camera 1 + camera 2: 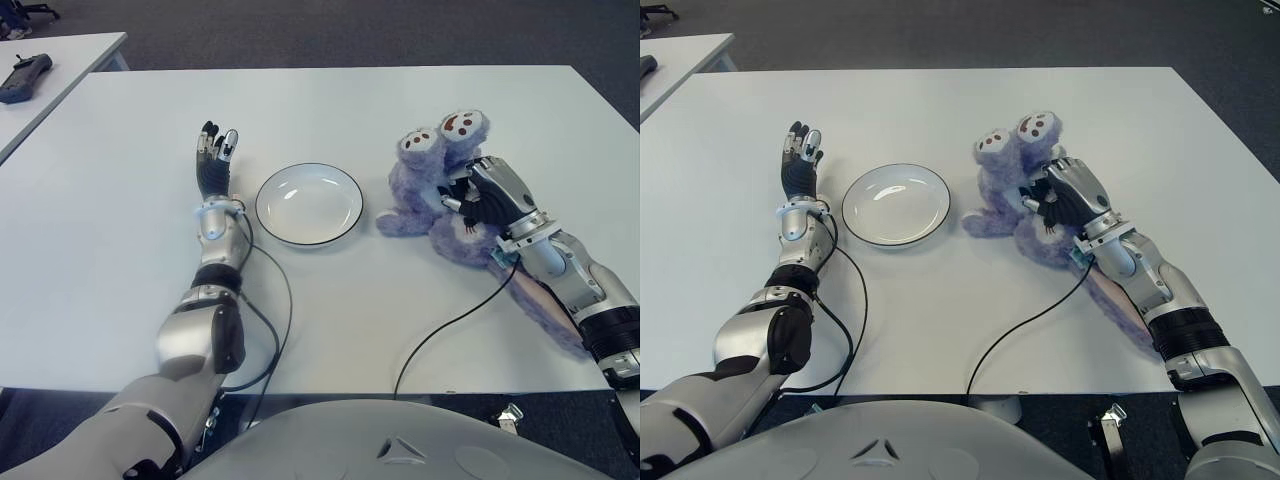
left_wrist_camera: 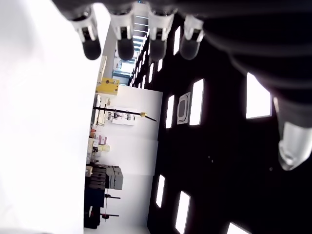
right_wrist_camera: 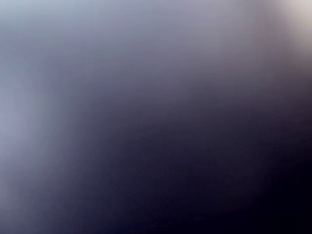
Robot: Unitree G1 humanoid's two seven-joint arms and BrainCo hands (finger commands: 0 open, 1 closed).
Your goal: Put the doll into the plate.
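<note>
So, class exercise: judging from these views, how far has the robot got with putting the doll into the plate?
Done: the right hand has reached the purple doll and is pressed into its fur. In hand: the grasp itself; the doll lies on the table, right of the plate. Left: lifting it, carrying it over and releasing it into the empty plate. The left hand shows open, left of the plate.

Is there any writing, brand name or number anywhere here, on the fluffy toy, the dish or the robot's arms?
None that can be read.
The purple doll, held by the right hand, shows only brown paw pads.
The white plate has a plain dark rim.
The left hand, open beside the plate, bears no legible marking.
The dark device on the side table is too small to read.
</note>
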